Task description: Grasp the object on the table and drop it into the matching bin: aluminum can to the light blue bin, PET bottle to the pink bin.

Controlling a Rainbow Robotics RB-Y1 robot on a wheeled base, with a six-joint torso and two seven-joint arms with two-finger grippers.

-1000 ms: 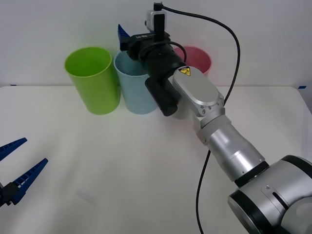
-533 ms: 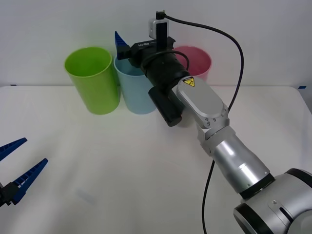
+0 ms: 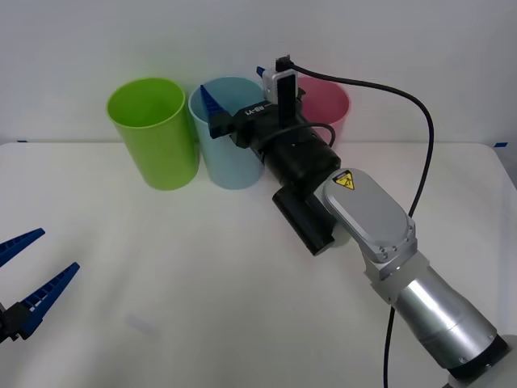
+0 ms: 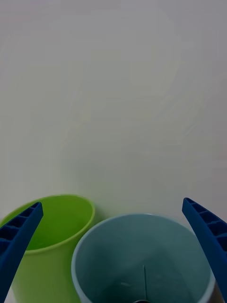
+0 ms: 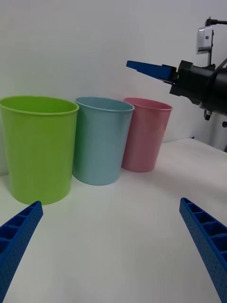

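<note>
The right gripper (image 4: 113,265) has its blue fingers (image 4: 19,236) spread wide apart, and nothing is held between them. It hangs just in front of the light blue bin (image 3: 230,133), near the rim, and points level at the wall, above the bin's mouth. The bin sits straight ahead of the fingers and a bit below them. At the bottom of the bin a small dark curved shape (image 4: 140,300) peeks out. It may be the can, but too little of it shows to be sure. I think the can is already dropped in, so the job looks about done, and the next move would be to pull the arm back without bumping the rim.

The left gripper (image 3: 28,283) waits well above the near left corner of the tabletop (image 3: 202,283), with its fingers apart too, well away from the bins.

Three bins stand upright in a row along the far edge of the tabletop. The lime green bin (image 3: 153,129) is on the left, touching or just beside the light blue one. The pink bin (image 3: 323,101) is on the right.

The tabletop is flat and white. A plain pale wall (image 3: 81,40) stands behind the bins.
</note>
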